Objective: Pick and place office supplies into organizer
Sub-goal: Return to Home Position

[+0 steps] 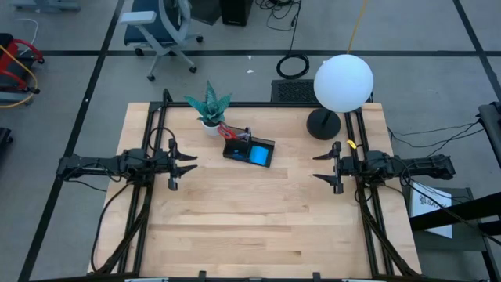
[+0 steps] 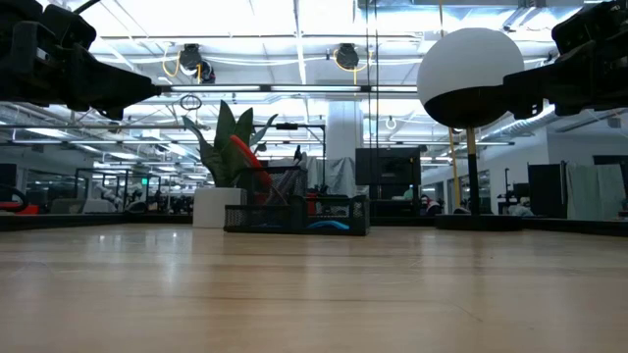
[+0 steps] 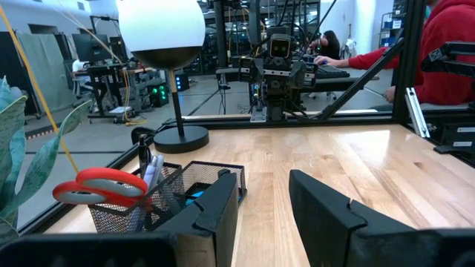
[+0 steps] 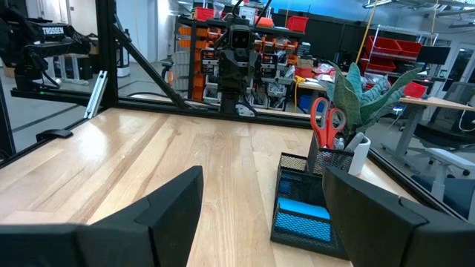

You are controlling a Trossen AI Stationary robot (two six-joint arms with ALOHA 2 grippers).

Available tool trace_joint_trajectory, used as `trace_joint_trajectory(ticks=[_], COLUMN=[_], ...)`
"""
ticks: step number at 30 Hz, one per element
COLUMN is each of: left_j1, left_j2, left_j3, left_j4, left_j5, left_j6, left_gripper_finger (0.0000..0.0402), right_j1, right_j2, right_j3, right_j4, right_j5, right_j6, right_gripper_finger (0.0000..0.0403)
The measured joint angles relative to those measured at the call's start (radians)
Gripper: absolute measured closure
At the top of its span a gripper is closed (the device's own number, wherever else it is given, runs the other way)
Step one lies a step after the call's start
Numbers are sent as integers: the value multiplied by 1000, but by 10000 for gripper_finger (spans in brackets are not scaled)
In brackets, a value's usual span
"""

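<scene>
The organizer (image 1: 268, 144) stands far-centre on the worktop (image 1: 250, 227), long axis roughly left-right, holding the red-handled scissors (image 1: 232, 131) and blue notepad (image 1: 258, 155). The left gripper (image 1: 194, 163) and right gripper (image 1: 315, 167) hover on either side of it, both spread and empty. The left gripper is nearer.

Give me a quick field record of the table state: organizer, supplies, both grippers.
organizer: on table, beside the plant
scissors: upright in tall back section, red handles up
blue notepad: flat in low front compartment
left gripper: open, empty, over table's left side
right gripper: open, empty, over table's right side
</scene>
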Motion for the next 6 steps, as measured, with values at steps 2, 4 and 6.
trace_joint_trajectory(ticks=[2,4,6], left_j1=[0,0,0], left_j2=[0,0,0], left_j3=[0,0,0], left_j4=[0,0,0], left_j5=[0,0,0], left_j6=[0,0,0], left_gripper_finger=[270,270,270], right_j1=[0,0,0], right_j2=[0,0,0], right_j3=[0,0,0], right_j4=[0,0,0], right_j5=[0,0,0], right_j6=[0,0,0], right_gripper_finger=[133,132,131])
